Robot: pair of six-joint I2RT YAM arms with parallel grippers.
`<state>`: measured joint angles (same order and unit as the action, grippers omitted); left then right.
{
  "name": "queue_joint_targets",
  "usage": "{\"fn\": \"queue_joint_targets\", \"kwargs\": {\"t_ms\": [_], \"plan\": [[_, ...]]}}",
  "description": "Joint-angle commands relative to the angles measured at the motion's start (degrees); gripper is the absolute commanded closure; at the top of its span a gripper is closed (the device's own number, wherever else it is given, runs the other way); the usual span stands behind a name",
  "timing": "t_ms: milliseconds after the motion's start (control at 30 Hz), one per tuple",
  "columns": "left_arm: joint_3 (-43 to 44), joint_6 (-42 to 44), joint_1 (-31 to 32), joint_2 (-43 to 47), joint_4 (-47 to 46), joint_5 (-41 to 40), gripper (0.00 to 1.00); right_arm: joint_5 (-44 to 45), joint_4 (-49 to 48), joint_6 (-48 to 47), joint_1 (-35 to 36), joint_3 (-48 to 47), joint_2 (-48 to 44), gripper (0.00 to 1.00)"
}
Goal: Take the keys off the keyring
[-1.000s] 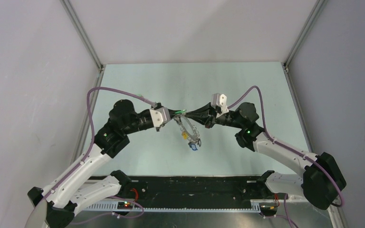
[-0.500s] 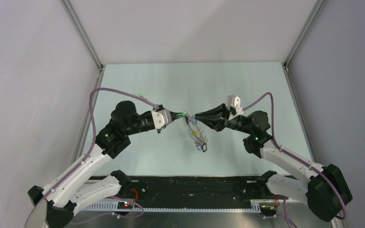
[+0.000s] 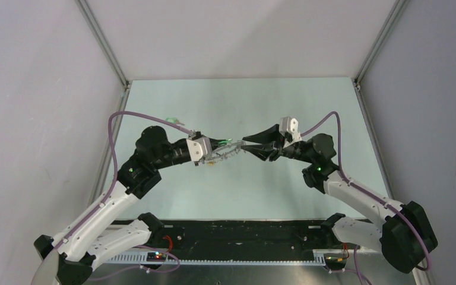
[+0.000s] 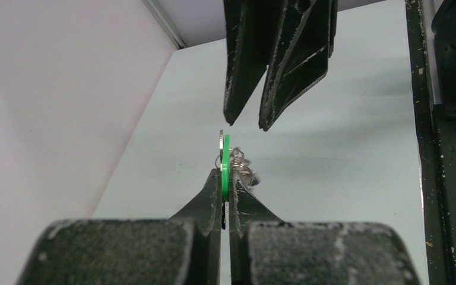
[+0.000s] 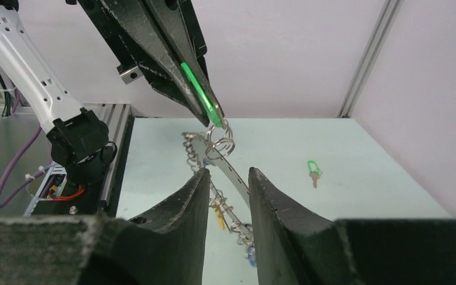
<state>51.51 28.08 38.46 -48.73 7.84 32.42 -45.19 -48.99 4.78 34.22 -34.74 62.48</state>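
Keyring [image 5: 236, 176] hangs in air over mid counter [image 3: 309, 107], keys [image 5: 219, 217] dangling off it, yellow & blue heads lowest. L gripper [image 4: 225, 169] clenched on green key head [image 5: 204, 95] at top of bunch. R gripper [image 5: 226, 178] released, jaws apart, tips just short of ring, not touching. Further back, nr far-left corner, loose green key [image 5: 313, 172] lies flat.

Silvery keyring [image 5: 231, 172] aloft, tilted, small keys [image 5: 219, 218] along its edge.
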Motion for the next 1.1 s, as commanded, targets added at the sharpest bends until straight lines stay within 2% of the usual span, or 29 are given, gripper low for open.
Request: {"fn": "queue_joint_targets", "kwargs": {"t_ms": [0,467,1067], "plan": [[0.43,1.54,-0.05,1.66,-4.58,2.57,1.00,-1.90,1.41,-4.34,1.25,-5.23,2.11,0.65],[0.47,1.50,-0.02,1.91,-4.54,3.58,1.00,-2.74,11.72,-14.68,4.10,-10.52,5.14,0.65],[0.59,1.25,-0.01,1.95,-4.58,5.46,1.00,-3.80,9.81,-14.72,5.38,-11.84,6.09,0.66]]}}
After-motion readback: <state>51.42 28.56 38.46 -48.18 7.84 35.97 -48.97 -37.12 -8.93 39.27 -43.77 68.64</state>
